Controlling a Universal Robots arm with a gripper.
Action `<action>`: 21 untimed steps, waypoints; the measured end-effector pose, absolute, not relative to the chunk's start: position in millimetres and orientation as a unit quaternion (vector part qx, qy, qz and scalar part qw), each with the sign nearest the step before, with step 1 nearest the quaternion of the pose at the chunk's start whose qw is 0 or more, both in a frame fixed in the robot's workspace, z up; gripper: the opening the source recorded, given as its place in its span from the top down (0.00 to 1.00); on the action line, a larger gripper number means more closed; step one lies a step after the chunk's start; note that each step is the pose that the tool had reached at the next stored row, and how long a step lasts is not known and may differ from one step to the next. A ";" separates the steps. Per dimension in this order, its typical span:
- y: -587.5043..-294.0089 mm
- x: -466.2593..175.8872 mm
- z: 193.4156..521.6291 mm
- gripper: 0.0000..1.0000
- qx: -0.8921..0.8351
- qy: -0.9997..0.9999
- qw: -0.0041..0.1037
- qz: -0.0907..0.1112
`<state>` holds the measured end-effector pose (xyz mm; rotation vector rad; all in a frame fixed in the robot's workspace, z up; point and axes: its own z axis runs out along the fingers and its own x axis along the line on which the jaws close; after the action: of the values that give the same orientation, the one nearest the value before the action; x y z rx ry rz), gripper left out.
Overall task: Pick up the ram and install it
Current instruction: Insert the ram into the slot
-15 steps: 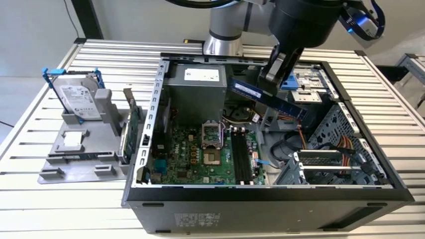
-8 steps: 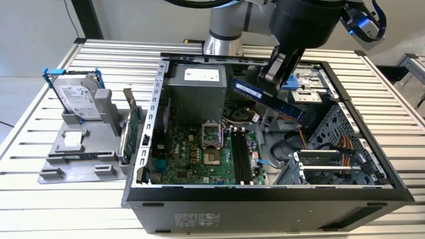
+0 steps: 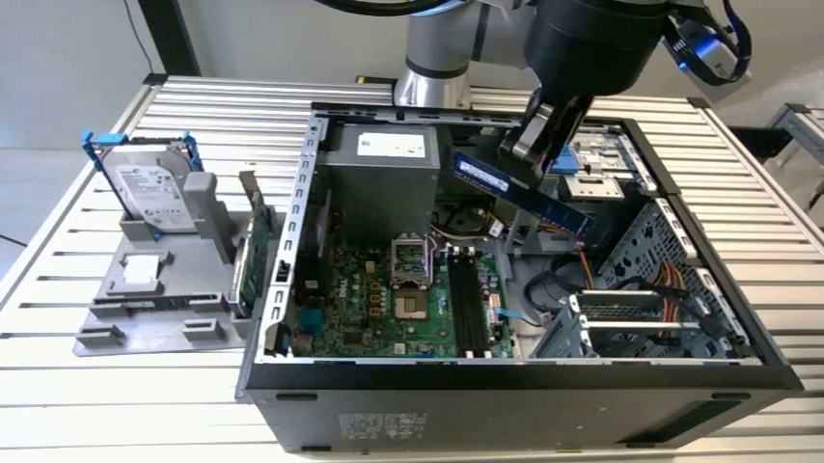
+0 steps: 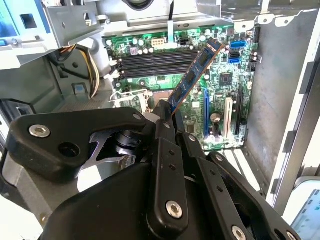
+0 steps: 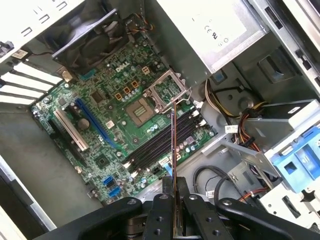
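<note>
My jaws clamp the long, narrow blue ram stick (image 3: pixel 551 206), tilted above the green motherboard (image 3: pixel 373 301) inside the open black computer case (image 3: pixel 515 405).

PC case (image 3: pixel 515 410) open; mobo (image 3: pixel 373 299) inside; HDD (image 3: pixel 154 193) on grey stand (image 3: pixel 149 299)

The tool (image 5: pixel 173 199) clamps the ram (image 5: pixel 173 145), seen edge-on, above the motherboard (image 5: pixel 100 132). The ram hangs over the black slots (image 5: pixel 150 150) beside the socket (image 5: pixel 139 111).
</note>
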<state>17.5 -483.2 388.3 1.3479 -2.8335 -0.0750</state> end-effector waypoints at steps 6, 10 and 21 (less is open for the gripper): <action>-484.8 17.9 388.3 1.00 0.417 -0.909 0.001 -0.024; -485.8 18.0 388.3 1.00 0.408 -0.913 0.001 -0.024; -487.9 18.3 388.3 1.00 0.381 -0.924 0.000 -0.024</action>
<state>18.3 -487.9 388.3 1.1964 -2.9033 -0.0752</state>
